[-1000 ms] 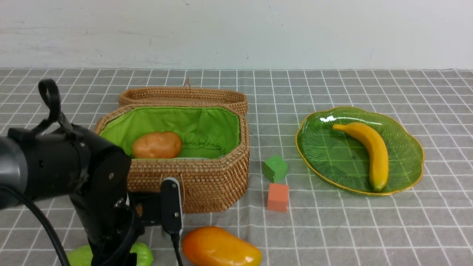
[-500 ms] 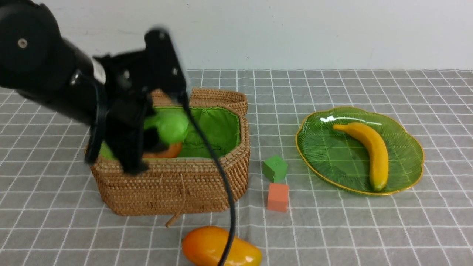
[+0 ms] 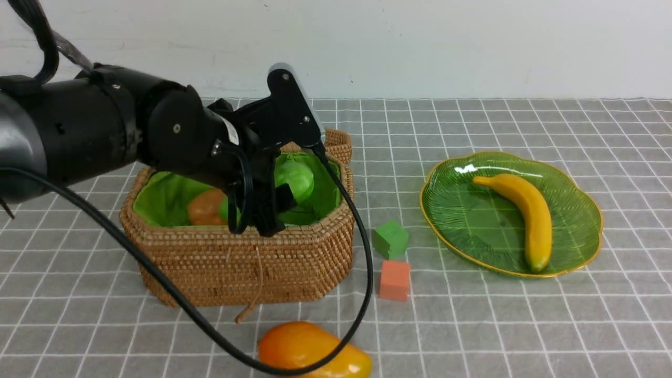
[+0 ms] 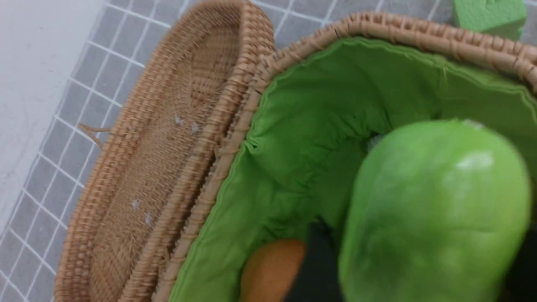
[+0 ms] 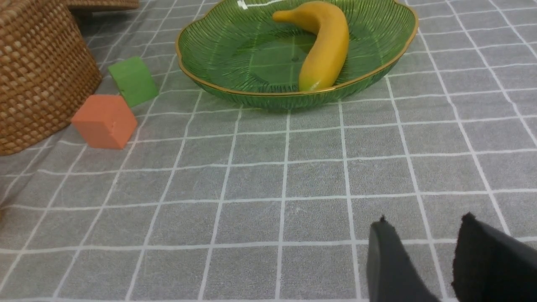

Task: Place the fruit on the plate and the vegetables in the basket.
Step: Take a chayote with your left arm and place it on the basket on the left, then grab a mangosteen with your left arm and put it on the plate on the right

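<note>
My left gripper reaches down into the open wicker basket, open around the light-green gourd, which fills the left wrist view between the dark fingers. An orange-brown potato lies on the green lining beside it. The banana rests on the green plate at the right. The orange-yellow mango lies on the cloth at the front edge, with the arm's cable across it. My right gripper hovers low over bare cloth, open and empty, near the plate.
A green cube and an orange cube sit between basket and plate. The basket's lid lies folded back behind it. The left arm's black cable loops down in front of the basket to the mango.
The left arm lifted the gourd from the table's front left, carried it up over the basket, and now releases it lower and further right inside the basket. The basket stayed in place.
</note>
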### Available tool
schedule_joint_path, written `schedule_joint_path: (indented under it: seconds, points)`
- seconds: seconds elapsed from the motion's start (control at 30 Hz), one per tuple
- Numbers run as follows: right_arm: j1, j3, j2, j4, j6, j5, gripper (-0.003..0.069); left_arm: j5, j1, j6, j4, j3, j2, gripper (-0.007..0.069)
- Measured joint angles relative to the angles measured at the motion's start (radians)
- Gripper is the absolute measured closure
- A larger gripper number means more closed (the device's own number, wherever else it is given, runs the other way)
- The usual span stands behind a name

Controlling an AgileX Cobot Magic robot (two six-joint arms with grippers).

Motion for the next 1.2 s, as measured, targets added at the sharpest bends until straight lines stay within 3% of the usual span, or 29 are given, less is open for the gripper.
schedule_joint_path:
  seconds: [0.07,0.27,0.4,0.53,0.63,0.7,0.77,0.87,0.93,0.97,1.1,1.2]
  points:
    - [0.0,0.0,0.0,0.0,0.0,0.0,0.0419,0.028,0.0,0.0,0.0,0.0,-0.016,-0.0029]
    - [0.0,0.0,0.0,0.0,0.0,0.0,0.0419,0.217,-0.005,-0.059,-0.057,0.0,-0.143,-0.0015]
    - [0.0,0.0,0.0,0.0,0.0,0.0,0.0419,0.559,-0.016,-0.378,-0.208,-0.003,-0.271,0.0031]
    - [0.0,0.0,0.0,0.0,0.0,0.0,0.0419,0.752,-0.046,-0.574,-0.291,0.06,-0.287,0.0039]
    - [0.0,0.0,0.0,0.0,0.0,0.0,0.0419,0.73,-0.114,-0.594,-0.308,0.15,-0.285,0.0039]
    - [0.0,0.0,0.0,0.0,0.0,0.0,0.0419,0.597,-0.242,-0.624,-0.303,0.261,-0.27,0.0039]
    - [0.0,0.0,0.0,0.0,0.0,0.0,0.0419,0.547,-0.284,-0.657,-0.283,0.287,-0.262,0.0039]
    - [0.0,0.0,0.0,0.0,0.0,0.0,0.0419,0.428,-0.385,-0.849,-0.166,0.309,-0.233,0.0039]
    - [0.0,0.0,0.0,0.0,0.0,0.0,0.0419,0.401,-0.409,-0.909,-0.118,0.309,-0.224,0.0039]
    - [0.0,0.0,0.0,0.0,0.0,0.0,0.0419,0.381,-0.431,-1.004,-0.049,0.309,-0.213,0.0039]
    - [0.0,0.0,0.0,0.0,0.0,0.0,0.0419,0.378,-0.443,-1.229,0.105,0.309,-0.166,0.0039]
    - [0.0,0.0,0.0,0.0,0.0,0.0,0.0419,0.373,-0.443,-1.327,0.153,0.309,-0.122,0.0039]
